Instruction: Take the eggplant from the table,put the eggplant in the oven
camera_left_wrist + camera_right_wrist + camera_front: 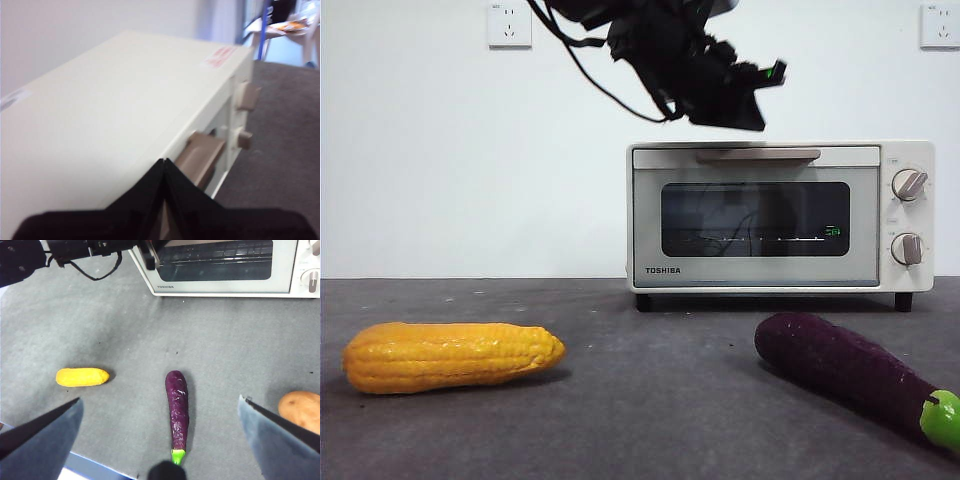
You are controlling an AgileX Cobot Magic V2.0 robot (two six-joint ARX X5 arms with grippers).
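Where the eggplant [177, 415] lies on the table [650, 400], we note a long dark purple body with a slightly glossy, pebbled skin and a bright green stem cap at its near end; it rests flat, lengthwise toward the oven [780, 215], well apart from it, in the near right part of the front view. We see the oven at the far side of the table, cream-white, door shut, with a dark glass window, a beige bar handle [202, 155] along the top of the door and two round knobs on its right. We record a yellow-orange corn cob [450, 355] lying flat on the near left, well apart from the eggplant, and a brown potato [302, 410] to the eggplant's right. We find the left gripper [164, 162] above the oven's top front edge, just beside the handle, jaws pressed together with nothing between them. We find the right gripper [160, 405] high over the eggplant, jaws spread wide and holding nothing, touching nothing.
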